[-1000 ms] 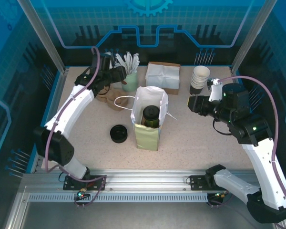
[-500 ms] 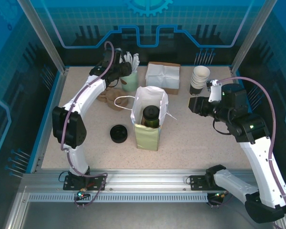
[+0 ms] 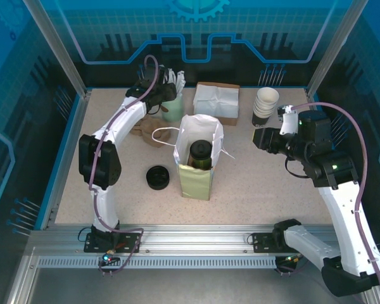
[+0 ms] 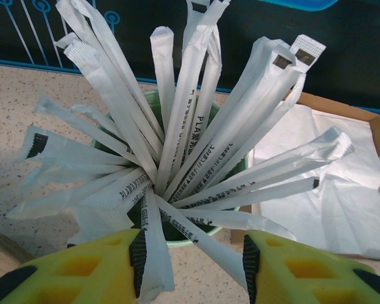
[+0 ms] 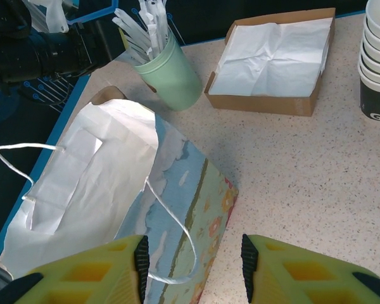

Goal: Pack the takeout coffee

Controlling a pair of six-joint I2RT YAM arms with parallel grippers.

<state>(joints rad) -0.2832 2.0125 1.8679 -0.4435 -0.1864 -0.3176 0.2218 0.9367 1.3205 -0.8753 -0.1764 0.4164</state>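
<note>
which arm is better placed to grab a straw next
Left arm: its jaws are at the green cup, wrapped straws between them. The right arm's jaws are by the paper bag, farther from that cup.

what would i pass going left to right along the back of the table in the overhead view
cup of wrapped straws → napkins → stack of paper cups

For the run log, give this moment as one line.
takeout coffee inside bag | left tool open at straws | right tool open beside bag
</note>
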